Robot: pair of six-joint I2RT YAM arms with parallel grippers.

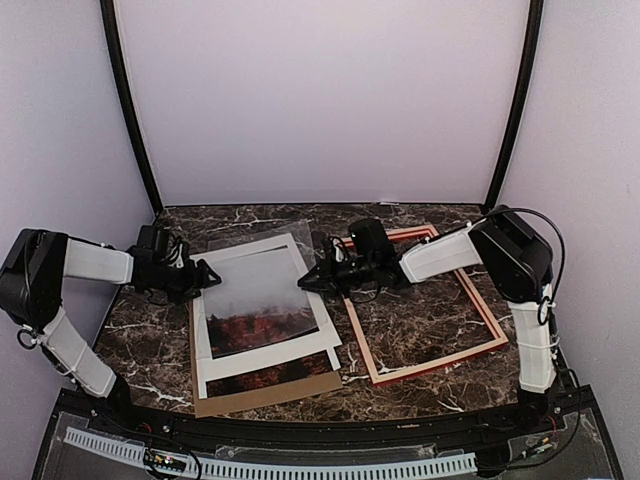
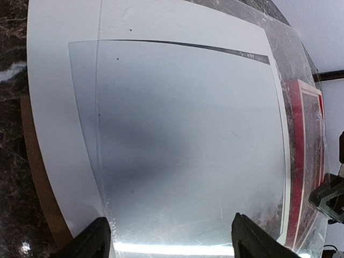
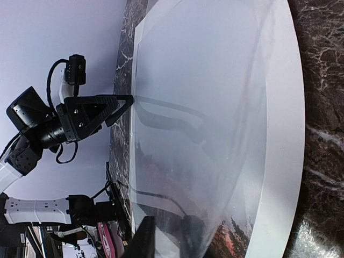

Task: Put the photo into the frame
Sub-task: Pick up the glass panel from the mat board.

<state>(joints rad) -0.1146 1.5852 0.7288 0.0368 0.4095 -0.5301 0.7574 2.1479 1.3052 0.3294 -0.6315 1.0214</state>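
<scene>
The photo [image 1: 255,295], grey sky over red-orange trees, lies under a white mat [image 1: 205,345] on a brown backing board [image 1: 265,395] at centre left. The red frame [image 1: 440,362] lies flat to its right, with bare table inside it. A clear sheet [image 1: 290,232] hangs tilted over the photo. My right gripper [image 1: 305,282] is shut on the sheet's right edge; in the right wrist view [image 3: 169,236] one finger shows through the sheet [image 3: 199,107]. My left gripper [image 1: 208,275] is open at the sheet's left edge, its fingers wide apart in the left wrist view [image 2: 174,239].
The marble table is walled by pale panels at the back and both sides. The frame's red edge [image 2: 298,161] shows through the sheet in the left wrist view. The backing board [image 2: 37,177] sticks out past the mat [image 2: 48,107].
</scene>
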